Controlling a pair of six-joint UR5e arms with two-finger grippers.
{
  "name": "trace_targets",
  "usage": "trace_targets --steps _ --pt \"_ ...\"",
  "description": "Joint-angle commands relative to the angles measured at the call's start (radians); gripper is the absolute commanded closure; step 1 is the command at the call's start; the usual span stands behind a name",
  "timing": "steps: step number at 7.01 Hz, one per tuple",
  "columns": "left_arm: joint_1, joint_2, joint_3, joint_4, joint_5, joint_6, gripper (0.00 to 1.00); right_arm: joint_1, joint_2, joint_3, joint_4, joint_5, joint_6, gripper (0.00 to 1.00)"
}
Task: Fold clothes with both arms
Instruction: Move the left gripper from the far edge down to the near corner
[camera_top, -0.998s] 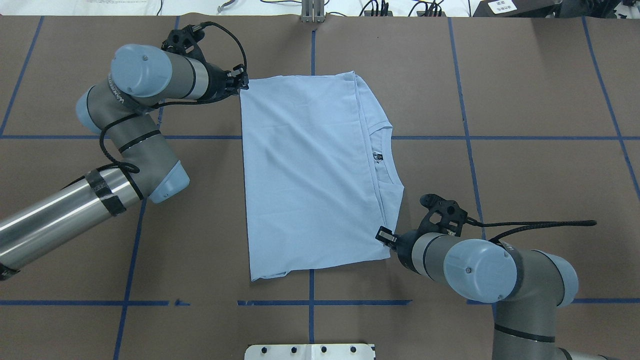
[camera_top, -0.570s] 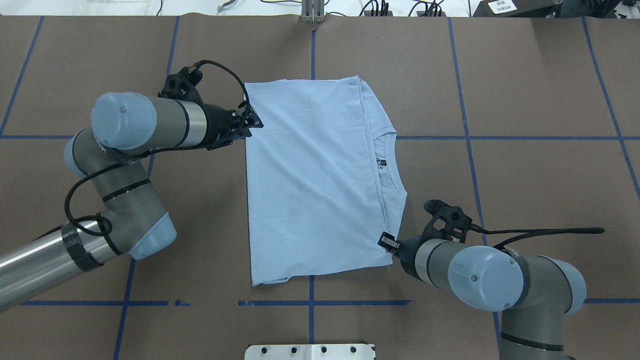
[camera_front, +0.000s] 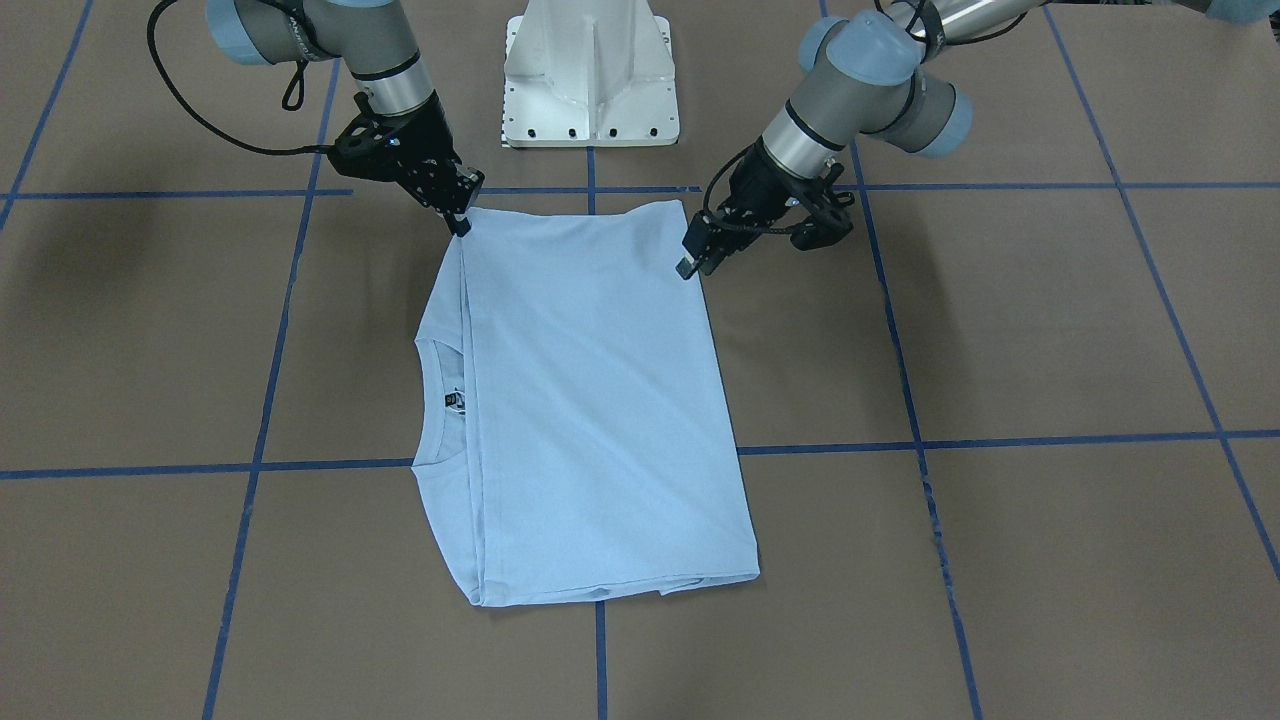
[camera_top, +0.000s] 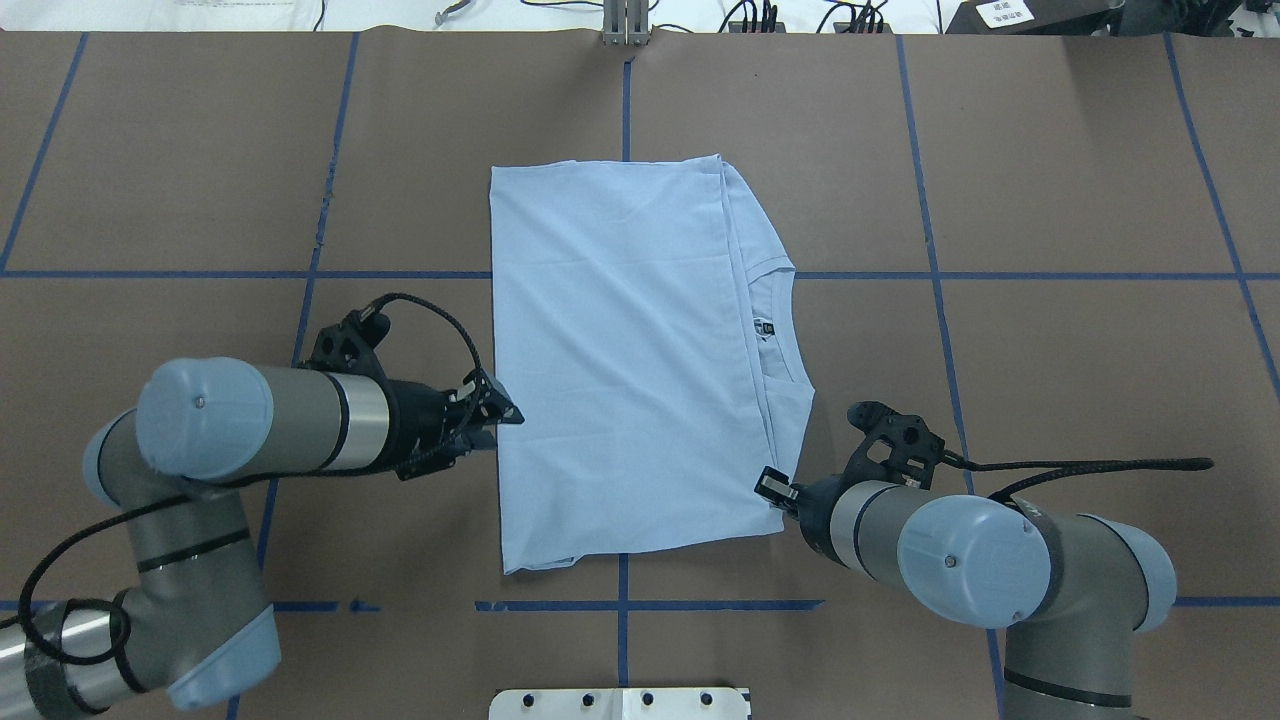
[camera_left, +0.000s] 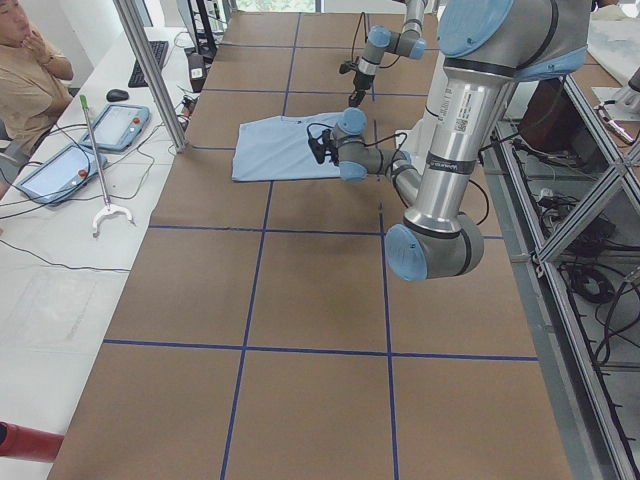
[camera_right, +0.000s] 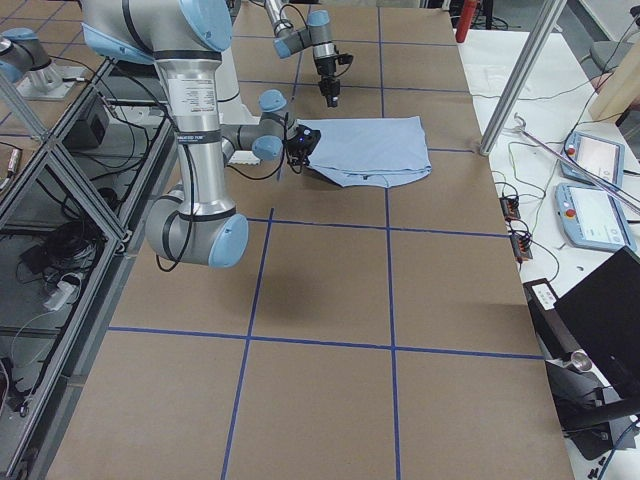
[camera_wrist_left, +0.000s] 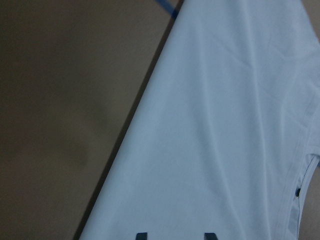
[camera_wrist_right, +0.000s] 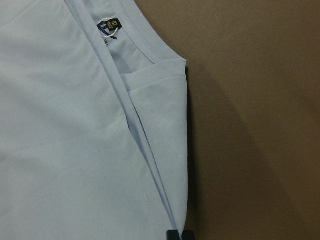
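The light blue T-shirt (camera_top: 620, 360) lies folded flat on the brown table, with its collar and dark neck label (camera_top: 762, 326) on the overhead view's right. My left gripper (camera_top: 503, 420) hovers at the shirt's left edge, near the end closer to me. In the left wrist view its fingertips (camera_wrist_left: 141, 235) stand apart over the cloth, so it is open. My right gripper (camera_top: 768, 487) sits at the near right corner, and its fingertips (camera_wrist_right: 172, 234) are closed together on the shirt's folded edge. Seen from the front, the left gripper (camera_front: 690, 262) and right gripper (camera_front: 460, 224) flank the shirt's (camera_front: 590, 400) top edge.
Blue tape lines (camera_top: 930, 275) grid the table. My white pedestal base (camera_front: 590, 80) stands just behind the shirt. A person (camera_left: 25, 70) sits at a side table with tablets (camera_left: 120, 125) and a grabber stick (camera_left: 100, 160), past the shirt's far side.
My left gripper has left the shirt's far left corner and swung back along the left edge toward me. The shirt has hardly moved. The right gripper has hardly moved.
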Motion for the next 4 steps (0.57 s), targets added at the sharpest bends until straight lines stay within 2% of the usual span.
trace_targets --steps 1,2,4 --pt "0.147 0.034 -0.023 0.03 0.074 -0.051 0.46 -0.003 -0.003 0.003 0.0 -0.004 0.0 1.0" --pt "0.174 0.031 -0.023 0.088 0.077 -0.052 0.45 -0.003 -0.003 0.003 0.0 -0.004 0.0 1.0" --pt "0.188 0.03 -0.019 0.096 0.079 -0.052 0.43 -0.003 -0.003 0.003 0.0 -0.005 0.0 1.0"
